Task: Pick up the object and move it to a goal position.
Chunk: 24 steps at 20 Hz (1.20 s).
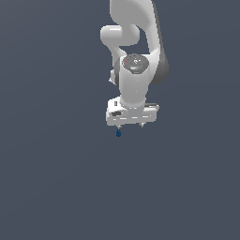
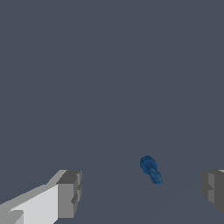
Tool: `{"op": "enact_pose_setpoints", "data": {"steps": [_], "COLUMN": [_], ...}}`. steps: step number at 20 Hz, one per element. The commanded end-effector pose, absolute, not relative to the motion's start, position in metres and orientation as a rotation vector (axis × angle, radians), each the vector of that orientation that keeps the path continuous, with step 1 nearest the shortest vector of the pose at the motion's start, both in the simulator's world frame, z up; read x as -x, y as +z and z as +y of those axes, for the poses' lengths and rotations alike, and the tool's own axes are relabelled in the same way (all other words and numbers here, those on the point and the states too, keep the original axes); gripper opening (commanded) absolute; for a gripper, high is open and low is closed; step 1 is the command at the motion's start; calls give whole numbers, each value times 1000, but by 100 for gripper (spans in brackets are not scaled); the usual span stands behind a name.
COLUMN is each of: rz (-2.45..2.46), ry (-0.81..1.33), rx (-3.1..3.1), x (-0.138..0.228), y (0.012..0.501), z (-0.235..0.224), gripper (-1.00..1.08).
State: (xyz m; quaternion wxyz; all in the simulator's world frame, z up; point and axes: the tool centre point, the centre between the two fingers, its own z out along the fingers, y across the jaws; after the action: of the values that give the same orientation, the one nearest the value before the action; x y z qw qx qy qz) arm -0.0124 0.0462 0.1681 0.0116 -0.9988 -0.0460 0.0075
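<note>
The object (image 1: pixel 118 133) is a tiny dark blue blob just below the white gripper (image 1: pixel 131 125) in the exterior view, toward that view's left of the gripper's middle. In the wrist view the object (image 2: pixel 151 169) shows as a small blue rounded piece with a short stub, lying between the two grey fingertips (image 2: pixel 70 194) and nearer the other fingertip (image 2: pixel 213 189). My gripper (image 2: pixel 141 191) is open, with a wide gap and nothing touching either pad. How far the object lies below the fingers cannot be told.
A plain dark grey-blue surface (image 1: pixel 56 178) fills both views. The white arm (image 1: pixel 136 42) rises above the gripper in the exterior view. No other object shows.
</note>
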Motion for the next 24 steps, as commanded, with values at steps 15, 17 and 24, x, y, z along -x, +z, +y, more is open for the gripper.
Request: {"op": "enact_pose_setpoints", "data": {"steps": [15,17,24], "rz": [-151,-164,-273], "ry": [21,21,16], "rx": [3099,3099,3098], "x": [9,9,16], "y": [176,175,163], "z": [39,38,31], "gripper": [100,100,100]}}
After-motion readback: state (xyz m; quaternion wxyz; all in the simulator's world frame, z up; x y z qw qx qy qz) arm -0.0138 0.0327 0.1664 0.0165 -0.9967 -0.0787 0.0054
